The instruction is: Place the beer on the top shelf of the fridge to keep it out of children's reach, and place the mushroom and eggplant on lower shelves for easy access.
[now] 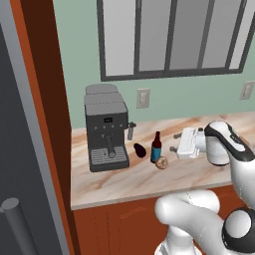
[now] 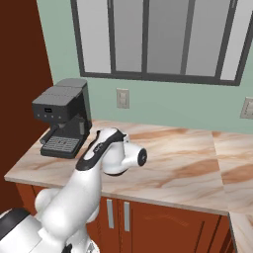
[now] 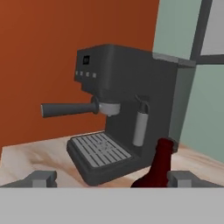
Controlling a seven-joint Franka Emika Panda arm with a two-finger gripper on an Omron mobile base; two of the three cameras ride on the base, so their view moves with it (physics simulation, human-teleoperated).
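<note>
My gripper (image 1: 174, 142): jaws spread wide, holding nothing, level beside the beer (image 1: 156, 147). Beer: slim brown glass, reddish neck, upright on the veined marble counter (image 1: 124, 179). Eggplant (image 1: 140, 150): glossy dark oval. Mushroom (image 1: 161, 162): tan lump. Coffee machine (image 1: 105, 127): boxy, matte grey.

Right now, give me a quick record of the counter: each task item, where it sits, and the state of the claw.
beer: upright on the counter, right of the coffee machine
eggplant: lying between coffee machine and beer
mushroom: in front of the beer, slightly right
claw: open, level with the beer, to its right, holding nothing
fridge: at far left, handle in view
</note>
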